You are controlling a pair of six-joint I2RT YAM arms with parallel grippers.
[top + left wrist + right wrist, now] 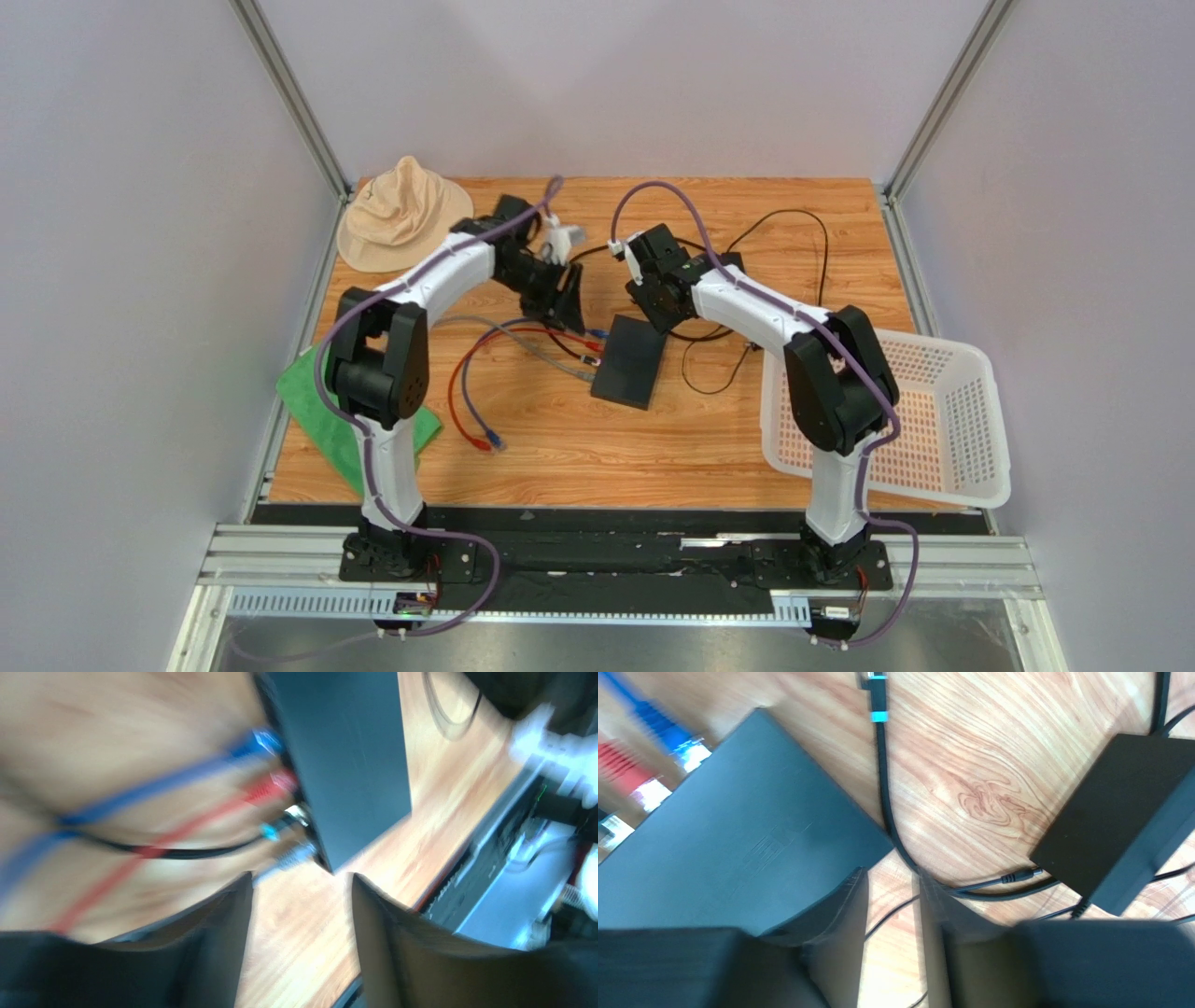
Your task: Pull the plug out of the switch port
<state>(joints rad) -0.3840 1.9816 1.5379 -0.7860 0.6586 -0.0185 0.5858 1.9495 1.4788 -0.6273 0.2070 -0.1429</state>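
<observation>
Switch mid-table, plugs in its left-arm-side edge. Prob. light, slides unless braced; plug stiff, cable limp, so pinch plug body. Left gripper jaws spread, right gripper jaws slightly apart, both empty.

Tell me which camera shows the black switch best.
Top external: the whole switch shows in full, though small. Left wrist shows it blurred and cropped, with cable plugs at one edge. Right wrist shows its top face close up, cut off by the frame.
</observation>
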